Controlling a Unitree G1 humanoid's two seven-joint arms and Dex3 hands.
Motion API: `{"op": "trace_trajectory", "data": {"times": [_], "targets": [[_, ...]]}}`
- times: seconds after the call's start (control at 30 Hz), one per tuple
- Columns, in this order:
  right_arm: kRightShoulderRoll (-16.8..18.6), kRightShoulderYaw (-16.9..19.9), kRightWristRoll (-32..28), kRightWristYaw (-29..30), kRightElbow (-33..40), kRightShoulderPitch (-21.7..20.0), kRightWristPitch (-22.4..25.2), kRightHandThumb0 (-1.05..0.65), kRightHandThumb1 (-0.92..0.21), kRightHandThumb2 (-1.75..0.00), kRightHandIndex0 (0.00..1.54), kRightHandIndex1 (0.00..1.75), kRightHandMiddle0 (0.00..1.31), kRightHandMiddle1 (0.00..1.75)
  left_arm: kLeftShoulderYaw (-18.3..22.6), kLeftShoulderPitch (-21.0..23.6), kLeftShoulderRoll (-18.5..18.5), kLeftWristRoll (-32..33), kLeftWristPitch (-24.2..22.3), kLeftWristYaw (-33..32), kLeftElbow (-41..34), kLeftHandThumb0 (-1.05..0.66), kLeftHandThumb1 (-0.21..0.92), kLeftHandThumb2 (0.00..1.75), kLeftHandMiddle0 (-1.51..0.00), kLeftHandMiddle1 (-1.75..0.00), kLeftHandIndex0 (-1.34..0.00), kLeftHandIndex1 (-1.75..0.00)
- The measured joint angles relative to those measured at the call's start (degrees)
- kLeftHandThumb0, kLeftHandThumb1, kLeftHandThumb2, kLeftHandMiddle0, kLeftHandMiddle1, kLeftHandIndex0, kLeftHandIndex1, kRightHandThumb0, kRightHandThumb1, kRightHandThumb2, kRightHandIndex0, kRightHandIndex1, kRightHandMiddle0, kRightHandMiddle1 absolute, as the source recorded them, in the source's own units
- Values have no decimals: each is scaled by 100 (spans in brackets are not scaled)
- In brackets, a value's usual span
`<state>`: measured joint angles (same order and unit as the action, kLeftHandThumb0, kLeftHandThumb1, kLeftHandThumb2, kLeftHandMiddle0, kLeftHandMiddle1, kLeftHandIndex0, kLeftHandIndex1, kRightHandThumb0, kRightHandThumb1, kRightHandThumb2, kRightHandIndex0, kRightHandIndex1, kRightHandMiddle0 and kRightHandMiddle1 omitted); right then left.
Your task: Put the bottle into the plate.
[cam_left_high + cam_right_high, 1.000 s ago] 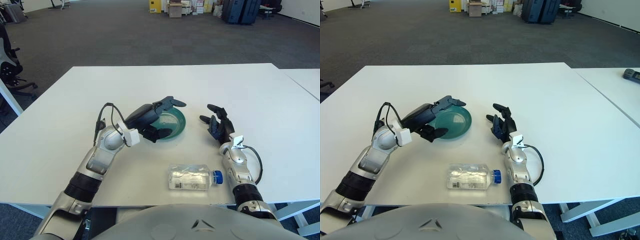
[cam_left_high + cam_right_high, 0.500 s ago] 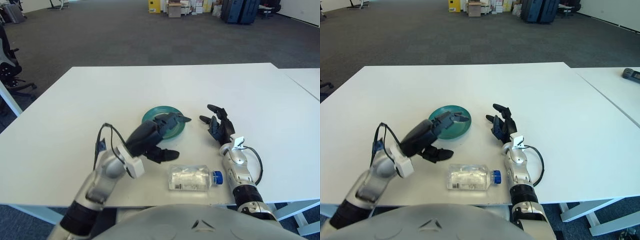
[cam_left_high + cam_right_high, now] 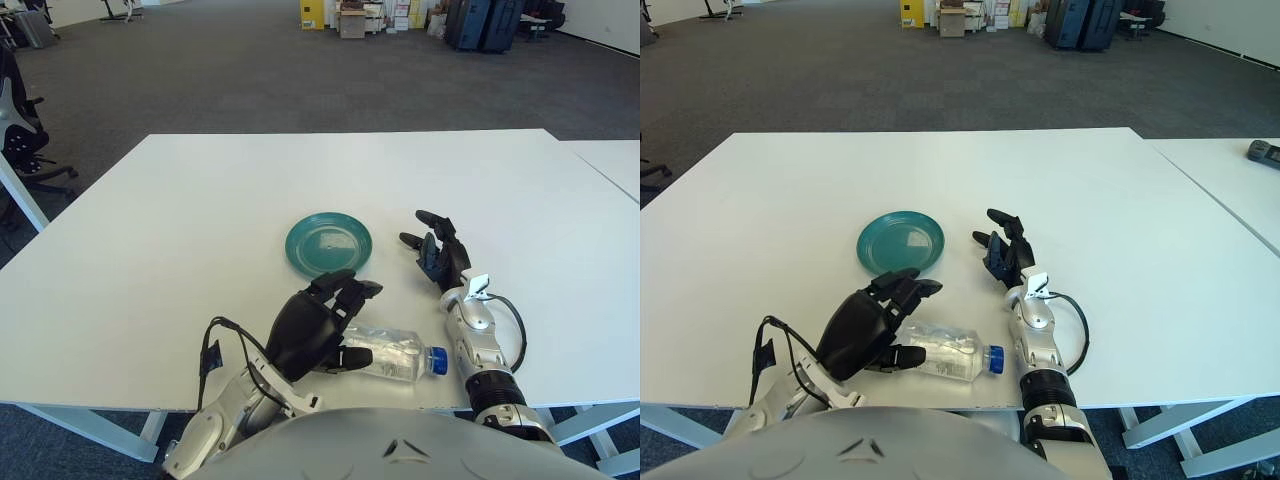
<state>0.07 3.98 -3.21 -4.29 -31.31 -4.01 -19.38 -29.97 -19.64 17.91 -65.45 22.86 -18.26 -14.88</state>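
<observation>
A clear plastic bottle (image 3: 398, 358) with a blue cap (image 3: 437, 361) lies on its side near the table's front edge, cap pointing right and slightly toward me. My left hand (image 3: 358, 322) is at the bottle's base end. Its fingers arch over the bottle and its thumb lies against the near side, without closing on it. The teal plate (image 3: 298, 246) sits bare in the middle of the table, a short way beyond the bottle. To the right of the plate my right hand (image 3: 428, 242) has its palm facing left, fingers spread, holding nothing.
The white table (image 3: 150, 230) ends just in front of the bottle. A second white table (image 3: 1240, 190) adjoins on the right, with a dark device (image 3: 1262, 151) on it. Office chairs (image 3: 18, 125) stand off the left side.
My left hand has swung from over the plate back toward me and to the right, onto the bottle's base end. The bottle has turned slightly. The right hand has not moved.
</observation>
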Motion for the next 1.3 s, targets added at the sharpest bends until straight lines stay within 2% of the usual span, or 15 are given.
{"op": "trace_trajectory", "data": {"times": [0.23, 0.43, 0.63, 0.77, 1.3], "targets": [[13, 23, -23, -1, -34, -56, 1, -78, -92, -92, 59, 51, 1, 92, -138, 117, 175, -284, -83, -67, -151, -91, 92, 75, -36, -11, 0, -72], [13, 46, -35, -40, -73, -83, 12, -76, -92, -92, 58, 52, 0, 91, -156, 0, 296, -612, -461, 425, -560, -98, 92, 83, -25, -3, 0, -44], [36, 66, -40, -50, -126, -122, 11, -73, -92, -90, 56, 53, 0, 89, -176, -85, 388, -872, -752, 978, -888, -102, 92, 87, -20, 0, 0, -30], [51, 67, -39, -49, -138, -129, 10, -72, -92, -89, 55, 54, 0, 88, -187, -74, 469, -924, -819, 1291, -1042, -104, 92, 89, -19, 0, 0, -29], [79, 66, -29, 10, -132, -119, 7, -71, -92, -85, 53, 58, 0, 86, -186, 38, 691, -754, -826, 1923, -1347, -103, 92, 96, -33, -5, 0, -56]]}}
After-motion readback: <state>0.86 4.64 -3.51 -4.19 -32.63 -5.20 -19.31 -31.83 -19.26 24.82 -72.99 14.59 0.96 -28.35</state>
